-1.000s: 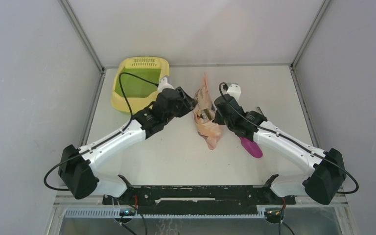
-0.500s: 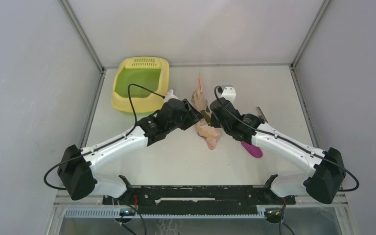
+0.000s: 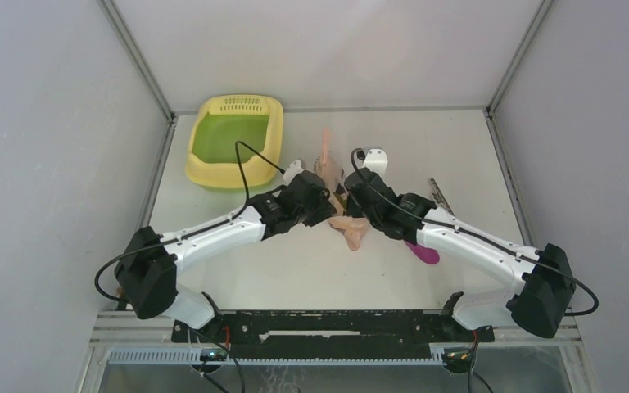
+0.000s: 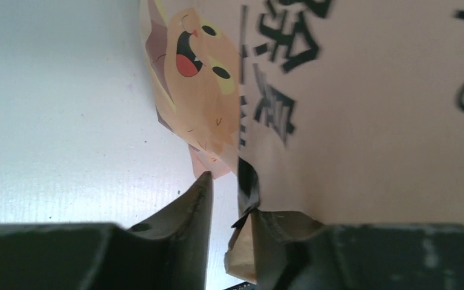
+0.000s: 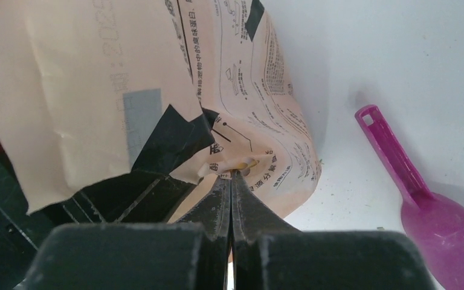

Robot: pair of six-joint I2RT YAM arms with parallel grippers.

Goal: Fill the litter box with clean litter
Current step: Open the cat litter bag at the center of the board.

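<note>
Right end effector (image 5: 232, 176) pinching bag (image 5: 84, 78) edge, scoop (image 5: 438, 226) nearby

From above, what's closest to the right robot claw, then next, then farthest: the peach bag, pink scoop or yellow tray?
1. Peach-pink printed plastic bag: pinched in the right gripper, centre.
2. Magenta plastic scoop: near right, partly hidden.
3. Pale yellow plastic litter box: far left corner.
</note>
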